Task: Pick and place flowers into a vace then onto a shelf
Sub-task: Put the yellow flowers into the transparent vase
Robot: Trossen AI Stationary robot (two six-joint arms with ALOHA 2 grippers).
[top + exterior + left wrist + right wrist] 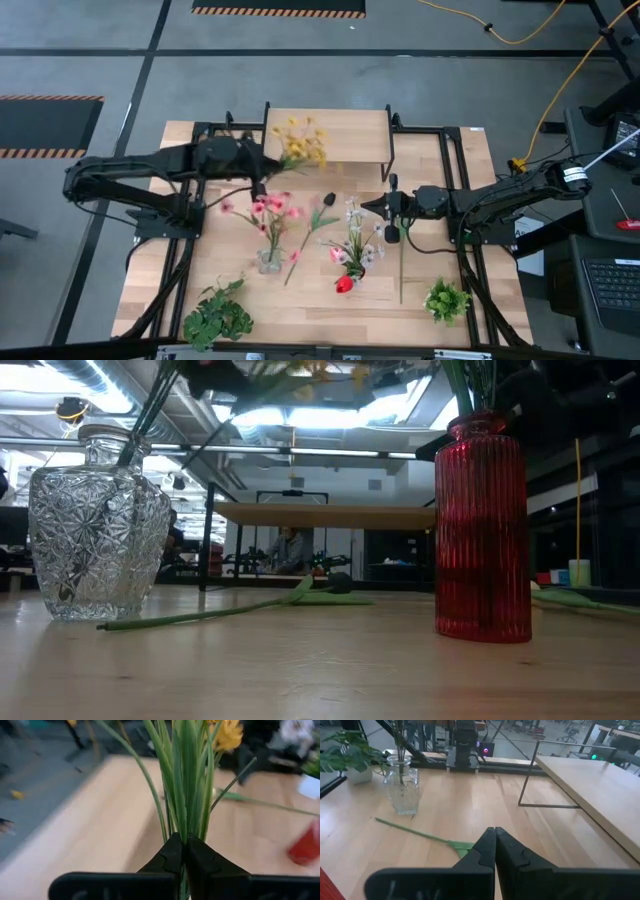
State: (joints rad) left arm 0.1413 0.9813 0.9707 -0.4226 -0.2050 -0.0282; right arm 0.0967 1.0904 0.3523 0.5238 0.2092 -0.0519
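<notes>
My left gripper (262,182) is shut on a yellow flower (302,146), whose blossoms hang above the shelf's (345,128) near left corner. The shelf, a light-wood board on black legs, stands at the table's far side. A glass vase (268,260) holds pink flowers (275,210). A red vase (345,284) holds white ones (355,235). One flower (312,226) lies flat on the table between the vases, and another (402,262) lies right of the red vase. My right gripper (368,205) hovers shut with nothing in it, right of centre. My left gripper pinches the yellow flower's bunch of green stems and long leaves (184,822) between its two fingers, well below the blossom (227,735). It comes from the table's left, nearly level, and the stems run on past the fingertips. The flower is lifted clear of the table.
Two leafy green plants (220,316) (447,300) stand near the table's front corners. The lying flower's stem (417,834) stretches between my right gripper and the glass vase (402,787). Bare wood lies in front of the shelf's legs (527,780).
</notes>
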